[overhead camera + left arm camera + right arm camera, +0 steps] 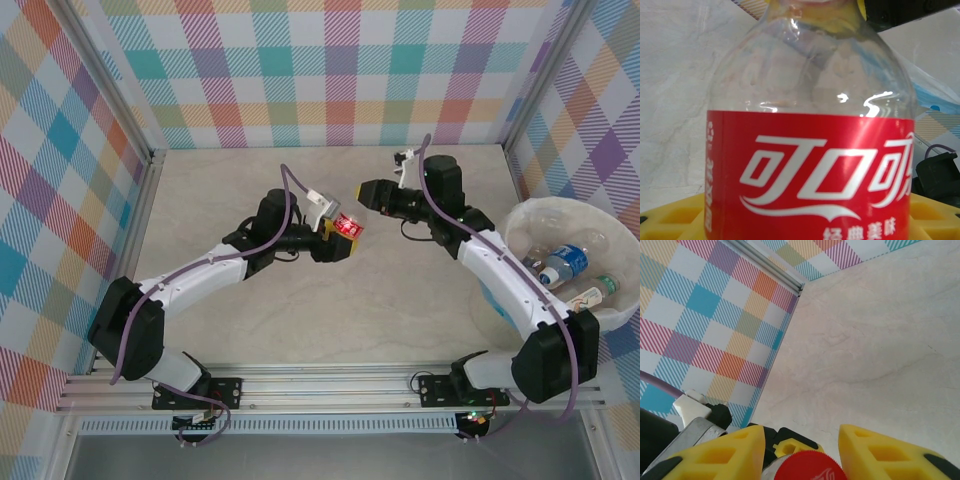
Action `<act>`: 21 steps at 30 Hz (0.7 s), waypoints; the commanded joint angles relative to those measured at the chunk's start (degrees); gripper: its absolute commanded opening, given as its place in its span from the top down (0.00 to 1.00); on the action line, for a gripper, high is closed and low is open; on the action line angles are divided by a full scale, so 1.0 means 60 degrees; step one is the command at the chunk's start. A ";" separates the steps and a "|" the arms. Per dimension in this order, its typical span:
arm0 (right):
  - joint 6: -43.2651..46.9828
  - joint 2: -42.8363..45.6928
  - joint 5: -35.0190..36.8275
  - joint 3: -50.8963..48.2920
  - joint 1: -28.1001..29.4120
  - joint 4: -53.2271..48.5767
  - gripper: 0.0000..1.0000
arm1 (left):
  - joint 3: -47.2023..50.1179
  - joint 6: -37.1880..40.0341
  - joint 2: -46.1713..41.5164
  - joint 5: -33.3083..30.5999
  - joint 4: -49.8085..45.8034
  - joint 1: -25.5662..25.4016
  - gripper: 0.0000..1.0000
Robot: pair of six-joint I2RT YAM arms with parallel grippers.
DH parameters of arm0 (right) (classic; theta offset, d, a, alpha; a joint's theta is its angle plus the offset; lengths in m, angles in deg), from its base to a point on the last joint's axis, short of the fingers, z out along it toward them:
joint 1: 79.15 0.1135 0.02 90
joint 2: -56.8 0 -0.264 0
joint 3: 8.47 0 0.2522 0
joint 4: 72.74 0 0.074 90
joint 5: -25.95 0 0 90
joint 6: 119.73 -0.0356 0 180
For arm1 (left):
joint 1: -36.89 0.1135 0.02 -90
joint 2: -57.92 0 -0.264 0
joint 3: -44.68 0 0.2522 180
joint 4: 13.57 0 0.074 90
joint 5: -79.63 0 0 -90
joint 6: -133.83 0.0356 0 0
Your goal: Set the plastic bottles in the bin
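Observation:
A clear plastic bottle (347,227) with a red label and red cap is held above the middle of the table. My left gripper (338,234) is shut on its body; in the left wrist view the bottle (810,165) stands upright between the yellow fingers (670,220). My right gripper (368,197) has come in from the right at the bottle's top. Its yellow fingers (875,455) sit close on either side of the red cap (809,469). The round white bin (520,215) stands at the right edge and holds several bottles, one with a blue label (567,262).
Metal frame posts (150,200) and checked walls enclose the table on three sides. Bare marbled tabletop (250,320) lies in front of and behind the two grippers. The right arm's white link (500,275) runs just left of the bin.

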 commanded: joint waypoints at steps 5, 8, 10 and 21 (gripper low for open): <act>-0.0111 0.0026 -0.0670 -0.0163 0.0112 0.0291 0.45 | -0.0167 -0.0172 0.0088 -0.0212 0.0414 -0.0163 0.57; -0.0044 -0.0091 -0.0701 -0.0135 0.0173 0.0354 0.53 | -0.0218 -0.0172 0.0161 -0.0333 0.0372 -0.0163 0.57; -0.0033 -0.0094 -0.0705 -0.0124 0.0171 0.0441 0.59 | -0.0304 -0.0172 0.0249 -0.0424 0.0264 -0.0163 0.56; 0.0611 0.1075 0.1146 -0.0135 0.0172 -0.0452 0.87 | -0.0473 -0.0580 0.0247 -0.0434 -0.0152 -0.0163 0.00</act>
